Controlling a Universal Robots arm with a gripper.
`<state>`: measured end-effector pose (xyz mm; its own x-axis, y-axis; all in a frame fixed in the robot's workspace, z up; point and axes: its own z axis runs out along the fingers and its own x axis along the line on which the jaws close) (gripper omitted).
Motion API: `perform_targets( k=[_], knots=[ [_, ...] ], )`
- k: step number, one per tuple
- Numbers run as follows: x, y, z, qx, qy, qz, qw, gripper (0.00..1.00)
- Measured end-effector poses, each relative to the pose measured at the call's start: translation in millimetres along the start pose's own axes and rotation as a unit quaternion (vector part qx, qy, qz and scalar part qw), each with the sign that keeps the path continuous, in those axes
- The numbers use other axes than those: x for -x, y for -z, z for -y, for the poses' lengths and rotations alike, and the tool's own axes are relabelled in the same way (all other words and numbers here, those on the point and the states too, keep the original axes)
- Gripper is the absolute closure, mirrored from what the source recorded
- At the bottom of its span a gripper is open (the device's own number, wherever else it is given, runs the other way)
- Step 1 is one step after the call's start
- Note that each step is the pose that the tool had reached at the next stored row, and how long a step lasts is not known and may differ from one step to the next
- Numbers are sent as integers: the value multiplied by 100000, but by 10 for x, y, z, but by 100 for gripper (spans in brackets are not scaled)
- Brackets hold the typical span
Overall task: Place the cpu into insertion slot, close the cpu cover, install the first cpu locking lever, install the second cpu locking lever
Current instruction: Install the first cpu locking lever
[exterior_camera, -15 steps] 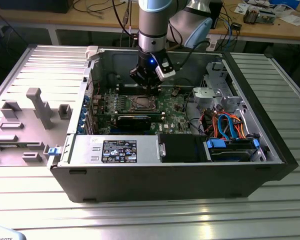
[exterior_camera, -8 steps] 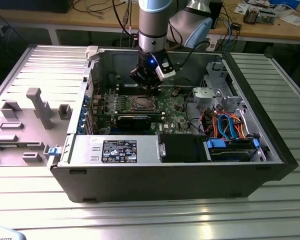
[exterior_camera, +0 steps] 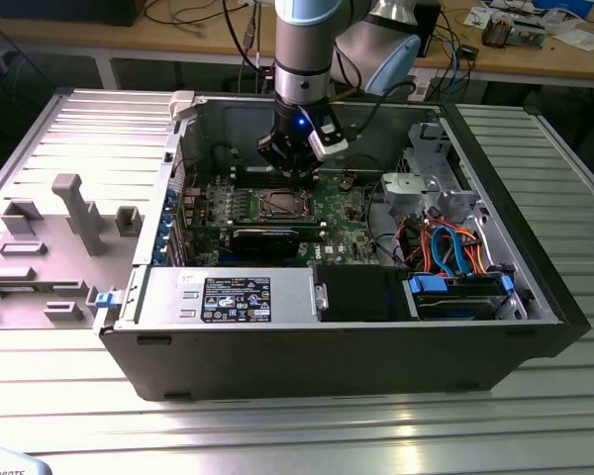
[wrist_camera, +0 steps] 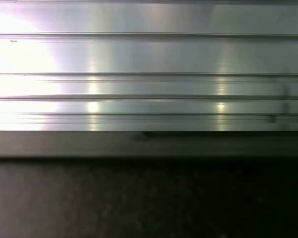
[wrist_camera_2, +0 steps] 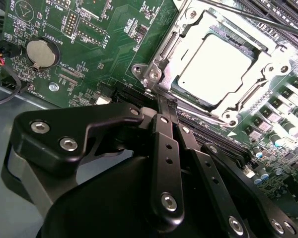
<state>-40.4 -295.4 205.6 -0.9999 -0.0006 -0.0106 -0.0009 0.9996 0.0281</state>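
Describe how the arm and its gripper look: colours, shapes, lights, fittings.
In the exterior view the arm is a grey metal tube with pale blue joint caps; a small blue light glows above the gripper. In the second wrist view the gripper is matt black, built of flat linkage bars joined by silver screws.

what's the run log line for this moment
gripper: shut, at socket corner | cpu: seated in insertion slot | cpu cover: down over cpu | motherboard: in open case
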Motion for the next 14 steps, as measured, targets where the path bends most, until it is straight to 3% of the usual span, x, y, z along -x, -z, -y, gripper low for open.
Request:
perform_targets(
  k=[14],
  knots=[
    [8, 13, 7, -20, -6, 13, 100000, 89]
  ],
)
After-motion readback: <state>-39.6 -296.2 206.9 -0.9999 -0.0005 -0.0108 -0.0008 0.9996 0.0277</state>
